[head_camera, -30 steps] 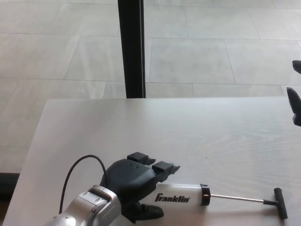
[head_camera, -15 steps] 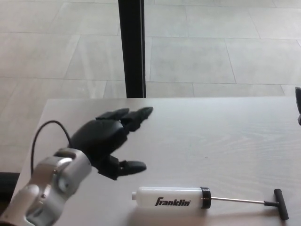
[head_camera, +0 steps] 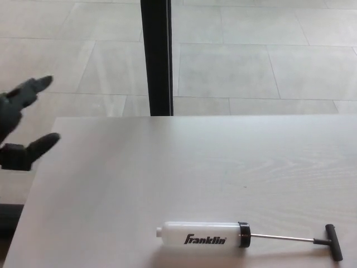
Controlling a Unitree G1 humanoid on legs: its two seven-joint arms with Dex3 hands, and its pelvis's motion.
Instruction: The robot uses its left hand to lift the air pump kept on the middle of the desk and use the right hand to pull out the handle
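Note:
The air pump (head_camera: 203, 235) lies flat on the pale desk (head_camera: 184, 162) near its front edge. Its white barrel reads "Franklin" and ends in a black collar. A thin metal rod runs right from the collar to a black T-handle (head_camera: 333, 242), which stands drawn out from the barrel. My left hand (head_camera: 21, 131) hangs at the far left edge of the head view, off the desk's left side, open with its fingers spread and holding nothing. It is well away from the pump. My right hand does not show.
A black vertical post (head_camera: 155, 56) stands behind the desk's far edge. Beyond it lies a light tiled floor (head_camera: 251, 56). The desk's left edge slants from the back corner down to the lower left.
My left hand rose from the pump's barrel and swung away to the far left, off the desk. The right hand slid out of the picture. The pump stayed put.

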